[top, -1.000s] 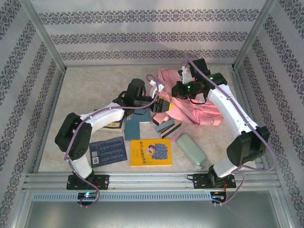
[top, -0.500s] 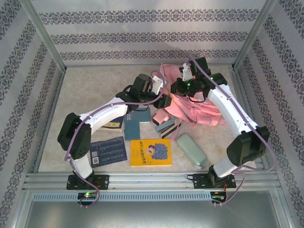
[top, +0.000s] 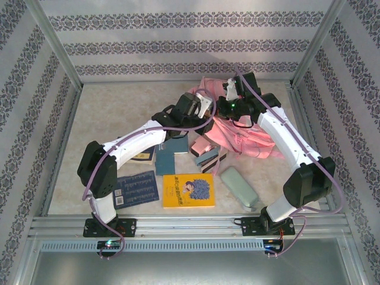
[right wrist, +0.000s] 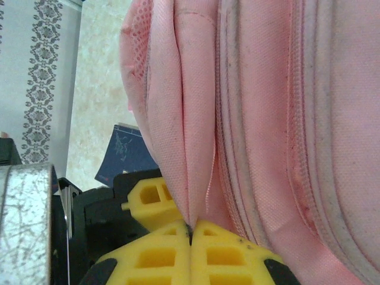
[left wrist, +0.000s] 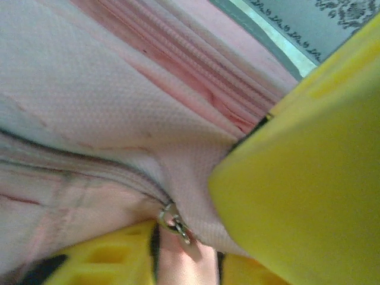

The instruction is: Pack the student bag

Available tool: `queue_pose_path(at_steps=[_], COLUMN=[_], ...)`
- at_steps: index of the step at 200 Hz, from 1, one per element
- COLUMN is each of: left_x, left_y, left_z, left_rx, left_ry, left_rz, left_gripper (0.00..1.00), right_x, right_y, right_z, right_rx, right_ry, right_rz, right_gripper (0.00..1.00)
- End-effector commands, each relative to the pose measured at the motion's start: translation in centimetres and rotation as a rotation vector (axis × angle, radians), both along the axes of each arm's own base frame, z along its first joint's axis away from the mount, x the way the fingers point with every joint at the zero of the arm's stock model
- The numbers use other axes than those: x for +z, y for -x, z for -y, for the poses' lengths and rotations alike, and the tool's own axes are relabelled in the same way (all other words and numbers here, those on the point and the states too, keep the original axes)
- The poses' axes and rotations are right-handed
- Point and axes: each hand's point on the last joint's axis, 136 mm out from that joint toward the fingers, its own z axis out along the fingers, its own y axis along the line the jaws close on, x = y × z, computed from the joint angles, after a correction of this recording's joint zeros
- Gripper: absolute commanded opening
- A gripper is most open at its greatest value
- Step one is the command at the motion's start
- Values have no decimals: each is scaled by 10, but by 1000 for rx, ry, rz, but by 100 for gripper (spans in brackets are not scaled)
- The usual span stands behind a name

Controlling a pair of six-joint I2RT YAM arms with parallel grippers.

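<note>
Swinging left gripper off the books onto the student bag, narrowing around fabric beside zipper pull, clamp unclear, with right gripper pinching a fold, readying the opening.

Far-left desk wide open, easy pass | near edge crowded: blue book, yellow book, grey pouch in a row | student bag fills far right | left arm spans the middle over teal book
</note>
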Motion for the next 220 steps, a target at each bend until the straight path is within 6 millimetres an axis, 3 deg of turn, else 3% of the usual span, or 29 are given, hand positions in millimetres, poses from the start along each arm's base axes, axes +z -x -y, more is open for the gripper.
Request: queue_pose_path(at_steps=[1,16,66,134,191,220], left_x=[-14,-11,1,19,23,30], left_y=[-18,-21,-20,-35,-31,-22], left_z=[-12,-16,-19,-48,-62,-58], left_rx=[83,97,93,143,135,76], left_ry=[-110,-126,-107,-120,-136,-49], left_rz=[48,70,105,141,138,98], left_gripper=[18,12,6,2,0,0], right_x=[38,38,28,13,16,18], right_y=[25,26,28,34,29,28], right_z=[-29,-29,-17,-10,-2,2], right_rx=[119,118,108,120,112,112], right_ry=[-117,-114,-69,-11,10,22], right_rz=[63,65,54,38,55,69], right_gripper=[0,0,0,0,0,0])
